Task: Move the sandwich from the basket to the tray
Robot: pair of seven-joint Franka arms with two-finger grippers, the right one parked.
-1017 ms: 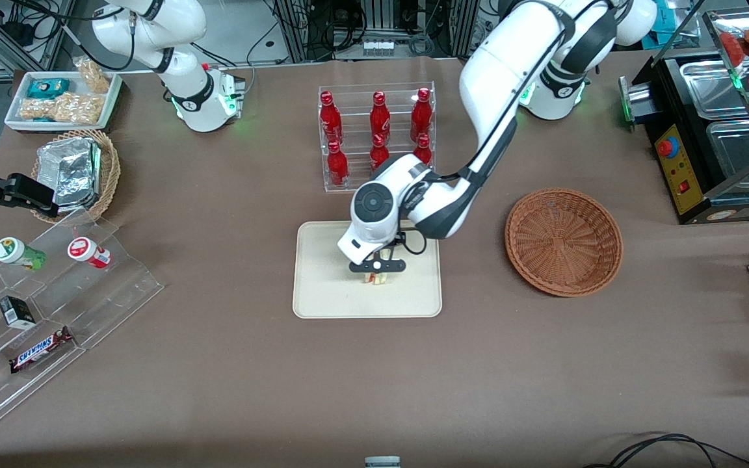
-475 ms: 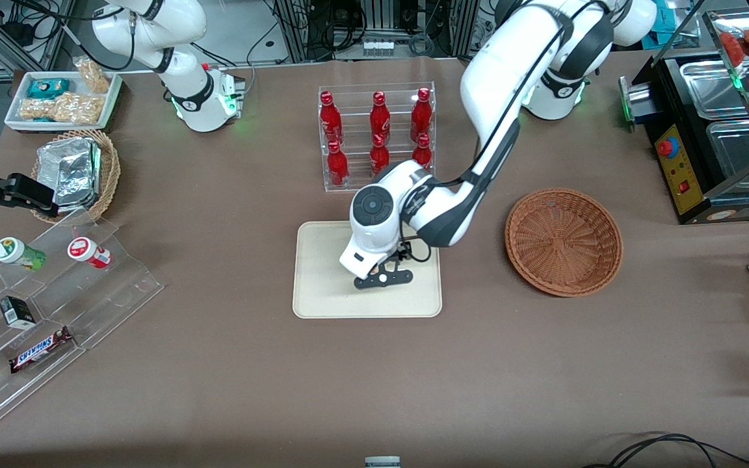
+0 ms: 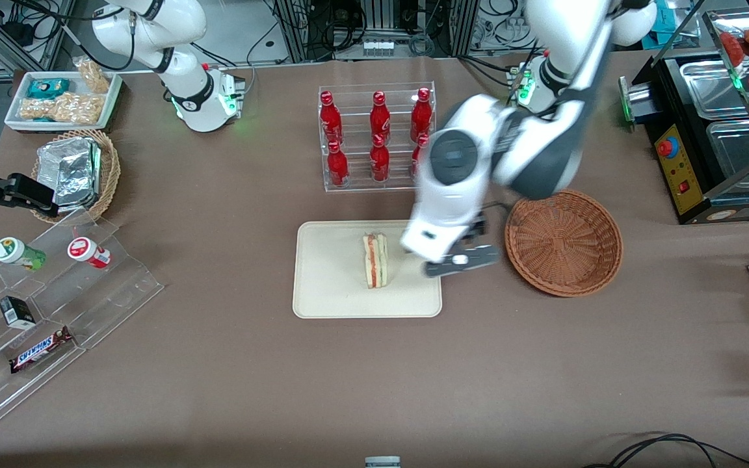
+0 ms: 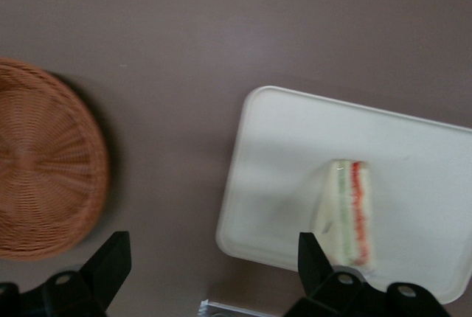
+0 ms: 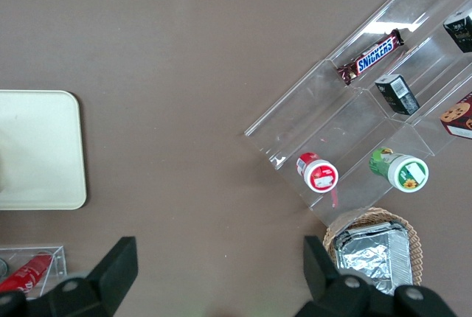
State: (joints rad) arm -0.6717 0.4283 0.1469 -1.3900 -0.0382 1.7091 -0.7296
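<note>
The sandwich (image 3: 374, 260) stands on its edge on the cream tray (image 3: 322, 286), pale bread with red and green layers. It also shows in the left wrist view (image 4: 348, 212) on the tray (image 4: 280, 155). My left gripper (image 3: 460, 261) is open and empty, raised above the table between the tray and the reddish-brown basket (image 3: 564, 241). The basket (image 4: 40, 162) is empty. In the wrist view the fingertips (image 4: 110, 258) stand wide apart with only table and the tray's corner between them.
A clear rack of red bottles (image 3: 378, 133) stands farther from the front camera than the tray. A tan basket of foil packets (image 3: 75, 172), a white snack tray (image 3: 62, 99) and a clear stepped stand (image 3: 49, 312) lie toward the parked arm's end. A black appliance (image 3: 712, 143) stands toward the working arm's end.
My left gripper has let go of the sandwich, risen and moved off the tray toward the basket. The sandwich now stands uncovered on the tray.
</note>
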